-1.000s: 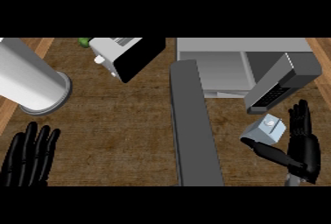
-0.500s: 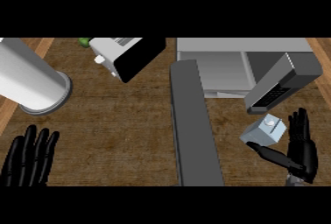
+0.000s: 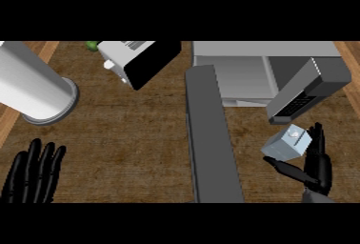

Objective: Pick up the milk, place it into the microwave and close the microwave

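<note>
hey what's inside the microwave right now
The microwave stands open; the visible light-grey interior holds nothing. The milk is outside, at the right hand. The control panel hides the right part.

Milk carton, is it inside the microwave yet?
Not yet. The right hand is closing its fingers and thumb around the milk carton, just in front of the microwave. Its door stands open. Left to do: pick up the carton, put it inside and shut the door.

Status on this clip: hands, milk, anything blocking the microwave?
Right hand closing around milk, below the microwave. Left hand open, resting at lower left. Microwave door open; nothing seen blocking the cavity.
</note>
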`<action>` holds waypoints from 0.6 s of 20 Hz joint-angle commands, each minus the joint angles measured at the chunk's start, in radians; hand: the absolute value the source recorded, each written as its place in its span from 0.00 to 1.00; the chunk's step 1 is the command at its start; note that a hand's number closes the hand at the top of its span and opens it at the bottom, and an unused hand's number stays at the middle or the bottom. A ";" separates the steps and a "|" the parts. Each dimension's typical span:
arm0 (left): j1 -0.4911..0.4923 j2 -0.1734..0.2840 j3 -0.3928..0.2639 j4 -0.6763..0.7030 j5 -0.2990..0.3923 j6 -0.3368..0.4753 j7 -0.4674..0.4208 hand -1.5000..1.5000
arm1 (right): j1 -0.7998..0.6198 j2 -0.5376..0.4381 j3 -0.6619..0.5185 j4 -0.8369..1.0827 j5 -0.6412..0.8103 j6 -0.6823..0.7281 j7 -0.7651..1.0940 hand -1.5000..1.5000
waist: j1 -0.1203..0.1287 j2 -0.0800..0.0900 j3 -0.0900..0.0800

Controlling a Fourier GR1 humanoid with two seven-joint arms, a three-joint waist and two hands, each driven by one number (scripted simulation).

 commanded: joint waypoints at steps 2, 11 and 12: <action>0.004 0.011 0.043 0.025 0.039 -0.006 -0.023 0.00 | -0.045 -0.022 0.012 0.121 -0.003 0.018 -0.072 0.00 | -0.001 -0.001 0.000; 0.025 0.009 -0.025 -0.057 -0.007 0.006 0.016 0.00 | -0.120 -0.044 0.029 0.281 0.024 0.135 -0.294 1.00 | 0.003 -0.001 0.000; 0.046 0.005 -0.013 0.001 0.004 0.003 -0.035 0.00 | -0.097 -0.055 0.060 0.217 0.027 0.195 -0.256 1.00 | -0.002 -0.003 -0.001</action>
